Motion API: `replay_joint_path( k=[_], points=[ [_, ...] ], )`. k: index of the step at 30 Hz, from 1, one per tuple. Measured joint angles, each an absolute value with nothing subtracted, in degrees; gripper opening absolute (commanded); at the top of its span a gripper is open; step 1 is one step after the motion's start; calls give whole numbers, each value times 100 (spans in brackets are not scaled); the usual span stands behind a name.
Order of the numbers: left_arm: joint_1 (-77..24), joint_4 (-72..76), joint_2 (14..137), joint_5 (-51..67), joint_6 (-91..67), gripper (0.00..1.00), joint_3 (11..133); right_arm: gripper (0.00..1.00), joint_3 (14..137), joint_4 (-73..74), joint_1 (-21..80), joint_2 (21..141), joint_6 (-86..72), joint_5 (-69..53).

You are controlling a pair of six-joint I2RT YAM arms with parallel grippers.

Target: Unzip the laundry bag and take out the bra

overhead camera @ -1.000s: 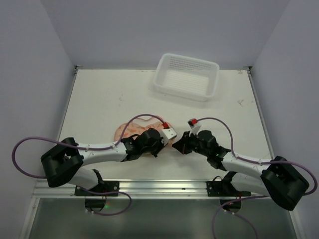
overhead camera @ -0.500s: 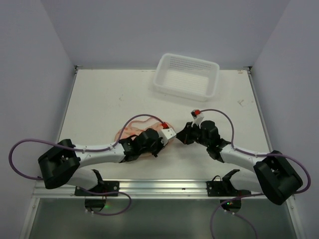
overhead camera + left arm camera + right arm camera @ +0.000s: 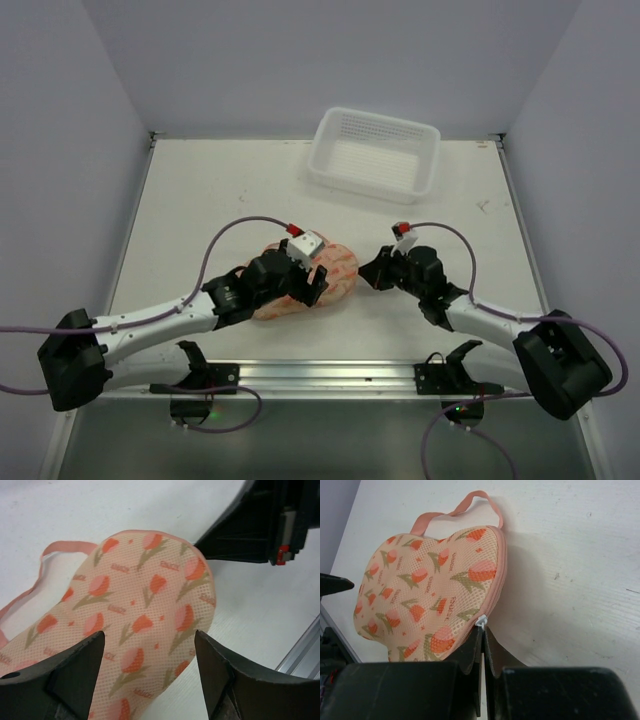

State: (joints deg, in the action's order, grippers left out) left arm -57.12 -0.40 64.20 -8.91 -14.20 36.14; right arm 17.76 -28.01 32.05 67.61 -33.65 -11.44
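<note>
Top external view: the laundry bag (image 3: pixel 338 270) lies flat on the table (image 3: pixel 200 200), near the front edge and between my two arms. My left gripper (image 3: pixel 310 283) is over its middle, and my right gripper (image 3: pixel 370 272) is just beside its right rim. The white basket (image 3: pixel 365 187) stands well apart at the far side. Bare tabletop lies right of the bag and beyond it. Left wrist view: my left jaws stand wide open, one finger on either side of the printed mesh lobe. I cannot tell whether they touch the fabric. Right wrist view: my right jaws are closed together, and the white zipper pull (image 3: pixel 481 622) sits exactly at their tips, so I judge it pinched. From that pull the pink zipper edging (image 3: pixel 496 580) runs away from me along the bag's right rim, towards the strap loop (image 3: pixel 455 510) at the far end. The coming move turns on this line: the right arm would have to draw the pull along the rim while the left holds the bag down. The bra is not visible in any view; I judge it inside the bag.
</note>
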Motion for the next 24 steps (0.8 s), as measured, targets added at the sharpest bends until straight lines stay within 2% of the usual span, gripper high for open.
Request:
replay_joint_path(
  k=[6,11,17,24],
  points=[
    [-5369,-611,5859,-799,-2032,65,3356,0,1656,-2578,3201,6270,-3487,-864],
    [-5354,-851,6173,-917,-2604,58,3059,0,1450,-2331,3197,5647,-3625,-666],
    [-4814,-519,6917,-869,-2882,60,2860,0,1308,-2261,3232,5177,-3677,-770],
    [-4600,-54,7887,-895,-2676,62,3354,0,1282,-2392,3706,5494,-3669,-845]
  ],
)
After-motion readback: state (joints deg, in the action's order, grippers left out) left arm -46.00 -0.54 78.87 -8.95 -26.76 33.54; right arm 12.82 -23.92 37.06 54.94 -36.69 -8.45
